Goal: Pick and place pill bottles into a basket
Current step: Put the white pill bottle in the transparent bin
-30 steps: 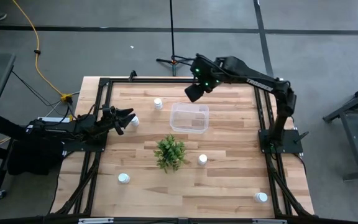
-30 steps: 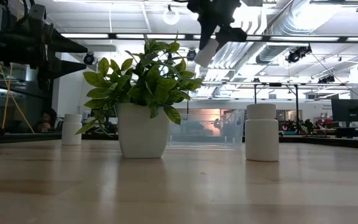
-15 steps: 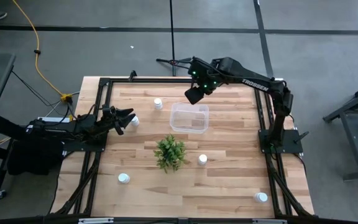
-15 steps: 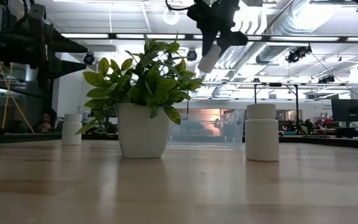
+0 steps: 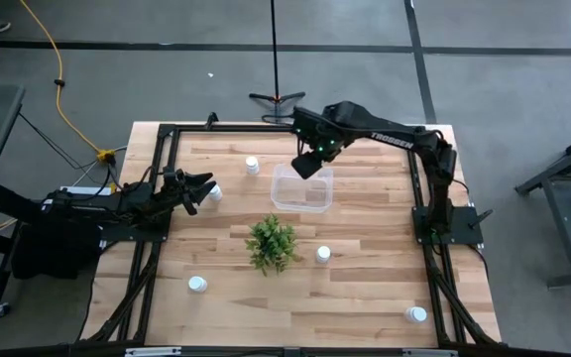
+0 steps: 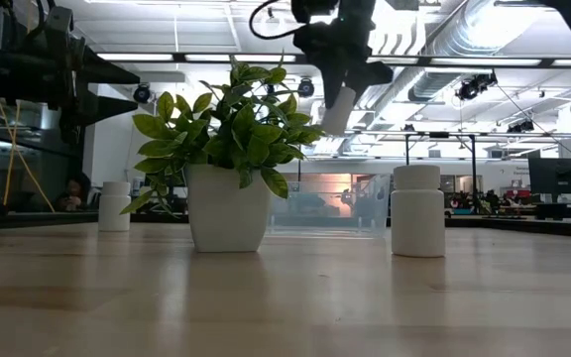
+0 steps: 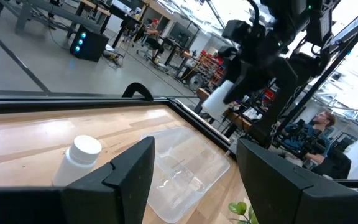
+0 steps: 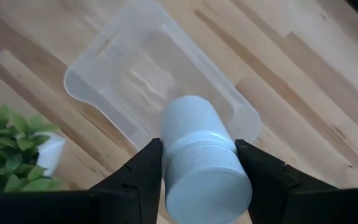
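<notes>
— One small white cylindrical pill bottle [image 8: 197, 152] pinched in the right gripper [image 8: 199, 163], high above the clear rectangular plastic basket [image 5: 302, 187]!

— And the left gripper [image 5: 203, 186]?

— Fingers spread, low at the table's left edge, another white bottle [image 7: 78, 159] just ahead.

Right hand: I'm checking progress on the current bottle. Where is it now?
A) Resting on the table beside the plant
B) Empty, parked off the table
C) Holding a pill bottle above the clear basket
C: the right hand grips a pill bottle above the clear basket, which holds no bottles.
</notes>
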You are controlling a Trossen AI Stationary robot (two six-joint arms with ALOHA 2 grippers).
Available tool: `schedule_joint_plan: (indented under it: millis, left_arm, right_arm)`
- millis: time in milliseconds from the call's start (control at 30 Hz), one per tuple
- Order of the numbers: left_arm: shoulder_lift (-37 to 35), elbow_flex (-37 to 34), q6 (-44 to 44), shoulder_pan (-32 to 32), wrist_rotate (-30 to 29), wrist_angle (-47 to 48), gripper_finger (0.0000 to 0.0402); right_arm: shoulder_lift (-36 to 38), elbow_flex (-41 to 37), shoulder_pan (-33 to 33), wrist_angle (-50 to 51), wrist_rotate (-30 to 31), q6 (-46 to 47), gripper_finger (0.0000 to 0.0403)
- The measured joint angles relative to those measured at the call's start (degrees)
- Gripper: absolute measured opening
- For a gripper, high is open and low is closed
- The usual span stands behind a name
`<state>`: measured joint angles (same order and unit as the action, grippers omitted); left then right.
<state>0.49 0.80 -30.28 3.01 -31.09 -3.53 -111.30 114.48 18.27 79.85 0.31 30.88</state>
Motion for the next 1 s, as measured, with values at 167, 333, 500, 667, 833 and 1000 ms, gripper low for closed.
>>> schedule_joint_plan:
  millis: [167,333,500,667,833,1000]
  left_arm:
    - [0.0,0.0,0.0,0.0,0.0,0.02,0.0262]
    - [0.02,-0.01,0.0,0.01,0.0,0.01,0.0262]
    - [0.02,0.0,0.0,0.0,-0.02,0.0,0.0262]
    - [0.02,0.0,0.0,0.0,-0.03,0.0,0.0262]
    - [0.2,0.0,0.0,0.0,-0.02,0.07,0.0262]
    - [0.2,0.0,0.0,0.0,-0.02,0.02,0.0262]
  right_arm:
    - [-0.14,0.0,-1.28,0.97,0.84,0.14,0.0163]
    - [-0.14,0.0,-2.47,1.27,0.94,1.64,0.0165]
    - [-0.72,-0.04,-3.71,2.3,1.02,2.09,0.0163]
    - [-2.26,-0.04,-4.71,3.77,0.88,2.09,0.0163]
    - [-4.7,-0.04,-5.35,4.89,0.84,1.45,0.0167]
    - [-7.07,-0.04,-5.85,6.39,0.83,0.05,0.0163]
